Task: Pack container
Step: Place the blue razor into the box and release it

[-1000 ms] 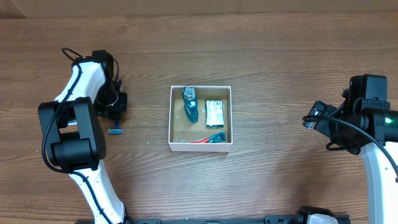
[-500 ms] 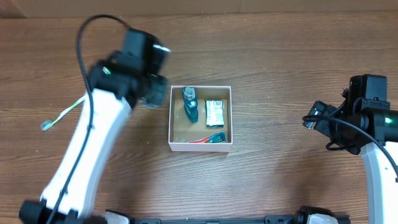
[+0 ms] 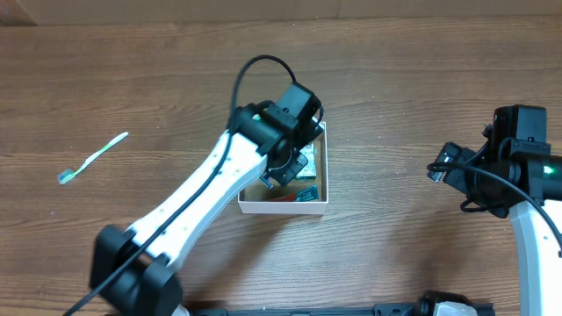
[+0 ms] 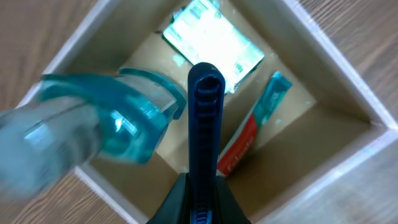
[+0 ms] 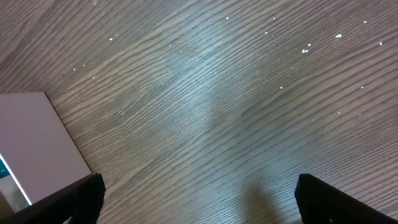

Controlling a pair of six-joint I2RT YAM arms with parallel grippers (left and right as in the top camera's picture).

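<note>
Container (image 3: 281, 208), white-walled, rests on the wood-grain table (image 3: 395, 70). Above it the left gripper (image 4: 200, 199) is clamped on a dark blue stick (image 4: 204, 124); well right of it the right gripper (image 5: 211, 199) has its jaws apart. Inside it are a teal bottle (image 4: 93, 137), a white packet (image 4: 214, 40) with unreadable print, and a red tube (image 4: 239, 152) lettered, apparently, Colgate.

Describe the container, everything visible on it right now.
The container is a shallow, open-topped square box, cardboard by its look, with thin white walls and a brown base. It sits flat on the wood table near the middle. It holds a white packet, a red and teal tube and a clear teal bottle. The left gripper hangs over its upper left part, holding a slim dark blue item above the inside. No contact with the walls shows.
</note>
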